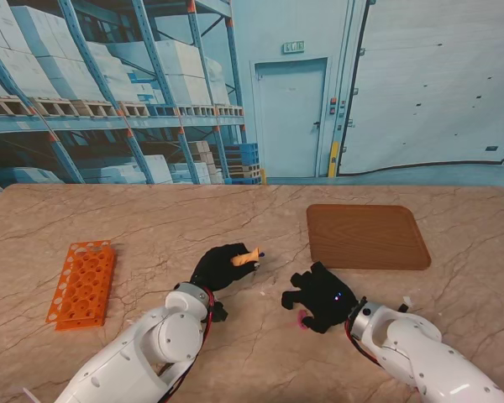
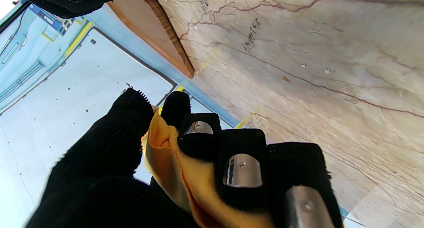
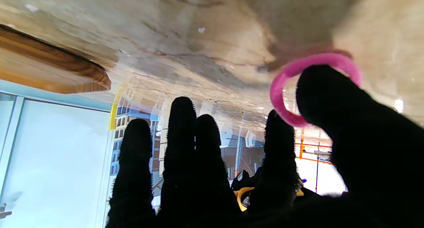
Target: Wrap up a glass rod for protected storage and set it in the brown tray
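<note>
Orange perforated rack point(image 1: 82, 284) at the marble table's point(image 1: 151, 227) left; warehouse backdrop point(image 1: 109, 84) beyond

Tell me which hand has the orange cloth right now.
The left hand: its fingers are closed on the orange cloth. The right hand lies spread over a pink ring, with no cloth.

On the desk point(image 1: 151, 218), taking the tray point(image 1: 368, 237) as my landmark: the rack point(image 1: 82, 284) lies far to its left. My left hand point(image 1: 223, 266), with the bundle point(image 1: 244, 257) in it, sits left of the tray and nearer to me. My right hand point(image 1: 323, 295) is just nearer than the tray, apparently touching a ring point(image 3: 309, 85).
</note>
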